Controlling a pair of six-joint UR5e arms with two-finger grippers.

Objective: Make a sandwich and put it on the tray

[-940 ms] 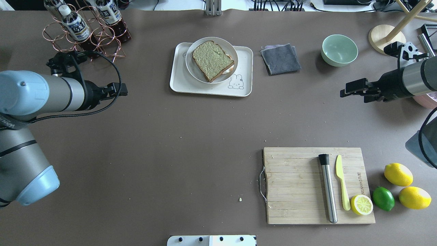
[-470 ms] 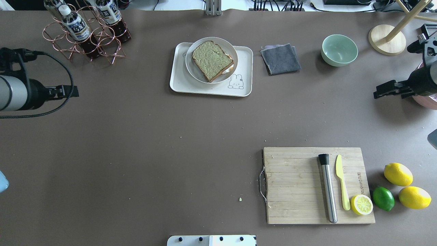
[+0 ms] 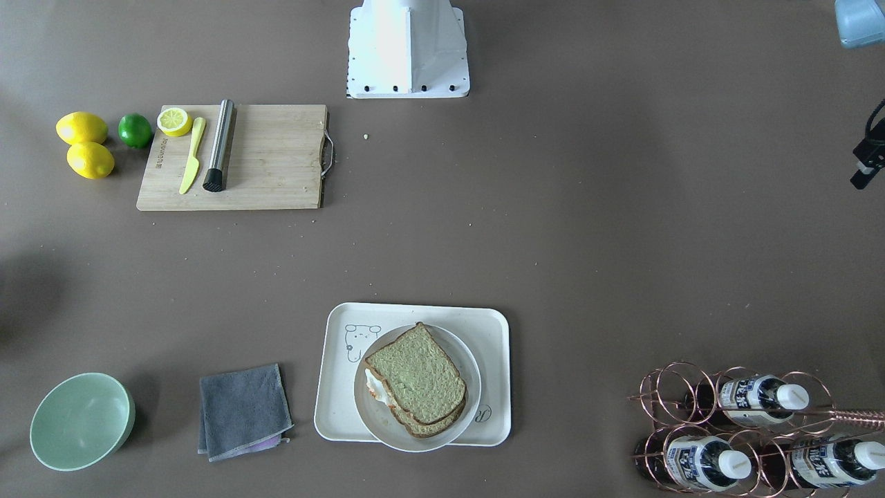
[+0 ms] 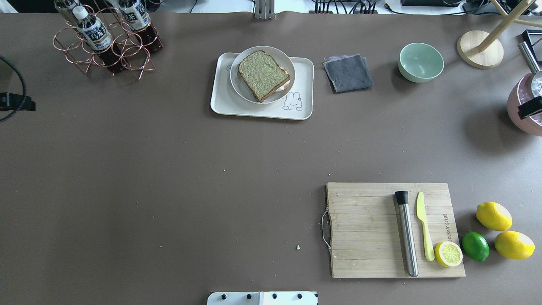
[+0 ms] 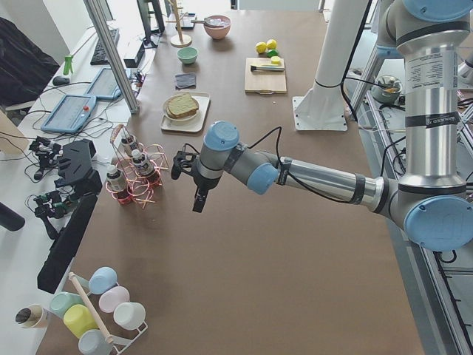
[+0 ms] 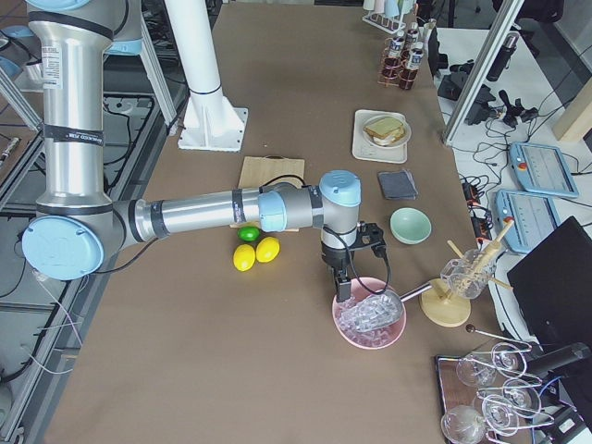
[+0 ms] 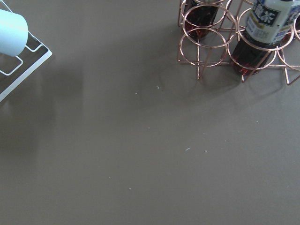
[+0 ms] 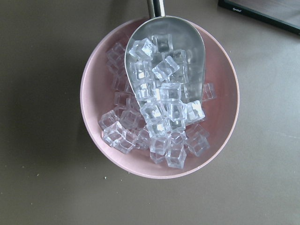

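A brown-crusted egg sandwich [image 4: 263, 75] on a round white plate [image 4: 245, 95] sat on a cream-white plastic tray [image 4: 222, 106], far table edge; left gripper [image 5: 198, 201], right gripper [image 6: 343, 291]: finger spread indiscernible.

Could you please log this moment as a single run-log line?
sandwich: assembled, on plate, on tray | left gripper: near bottle rack, jaws unclear | right gripper: above ice bowl, jaws unclear
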